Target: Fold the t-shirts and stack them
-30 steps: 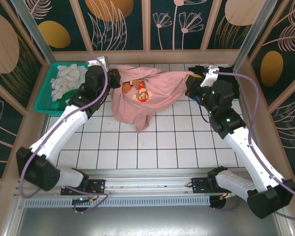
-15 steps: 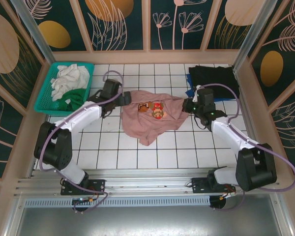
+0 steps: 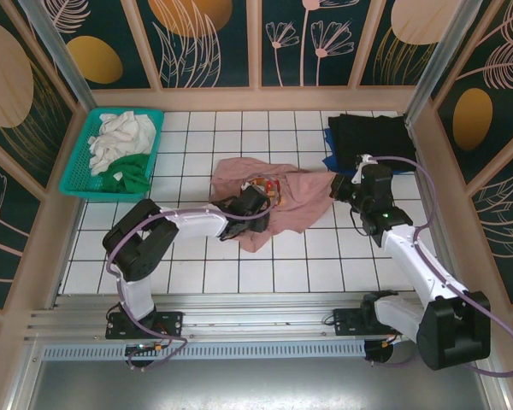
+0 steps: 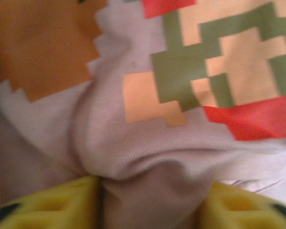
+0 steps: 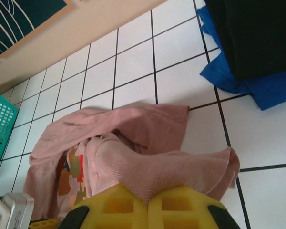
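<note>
- Left hand [image 4: 152, 210]: yellow fingers [image 4: 52, 206] set partway apart, closing around a bunched ridge of the dusty-pink cloth t-shirt [image 4: 148, 143]; the cloth fills the gap and touches both fingers, just below its pixel print of orange, green, peach and red blocks [image 4: 219, 71]
- Left hand, top view [image 3: 255, 202]: low over the middle of the shirt, the arm stretched flat across the tiles
- Right hand [image 5: 148, 202]: yellow fingers pressed together, pinching the near right edge of the dusty-pink cloth t-shirt [image 5: 148, 129], which rises in a fold to the fingertips
- Right hand, top view [image 3: 336, 184]: at the shirt's right-hand edge
- Dusty-pink cloth t-shirt [image 3: 295, 201]: crumpled at the centre of the worktop, unfolded, print partly showing
- Black cloth t-shirt [image 3: 372, 137]: lying flat at the far right corner, on top of the blue cloth t-shirt [image 3: 329, 161], whose edge shows at its left
- Teal plastic lattice basket [image 3: 90, 190]: far left corner, holding the white cloth t-shirt [image 3: 120, 135] and the green cloth t-shirt [image 3: 132, 169]
- White tiled worktop [image 3: 239, 265]: dark grout lines, a metal rail [image 3: 256, 325] along the near edge
- Surrounding wall panels [image 3: 214, 43]: dark teal with gold leaf and flower designs, framed in pale wood
</note>
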Robot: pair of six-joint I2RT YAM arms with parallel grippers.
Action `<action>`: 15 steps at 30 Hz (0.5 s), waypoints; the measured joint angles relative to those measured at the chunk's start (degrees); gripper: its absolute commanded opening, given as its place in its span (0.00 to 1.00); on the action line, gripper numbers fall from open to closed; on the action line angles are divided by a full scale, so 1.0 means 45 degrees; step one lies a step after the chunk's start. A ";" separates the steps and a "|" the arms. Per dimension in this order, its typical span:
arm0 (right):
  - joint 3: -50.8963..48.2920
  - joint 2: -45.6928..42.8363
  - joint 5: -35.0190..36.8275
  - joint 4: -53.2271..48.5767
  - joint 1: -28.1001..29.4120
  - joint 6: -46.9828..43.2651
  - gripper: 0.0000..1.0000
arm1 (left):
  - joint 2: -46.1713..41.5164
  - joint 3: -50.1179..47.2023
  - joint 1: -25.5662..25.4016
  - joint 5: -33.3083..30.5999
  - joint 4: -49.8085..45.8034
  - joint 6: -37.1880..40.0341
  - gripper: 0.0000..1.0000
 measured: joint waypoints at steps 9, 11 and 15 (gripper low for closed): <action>-0.0243 0.0423 -0.0102 0.0000 0.0010 -0.0121 0.27 | -0.2764 -0.1326 0.1501 -0.0831 -0.0782 0.0024 0.08; -0.0262 0.0452 -0.0330 0.0316 0.0010 -0.0092 0.31 | -0.3662 -0.1394 0.2166 -0.0981 -0.0991 0.0199 0.21; -0.0408 0.0704 -0.0656 0.1088 0.0010 -0.0053 0.38 | -0.4235 -0.1200 0.3857 -0.1642 -0.1195 0.0379 0.48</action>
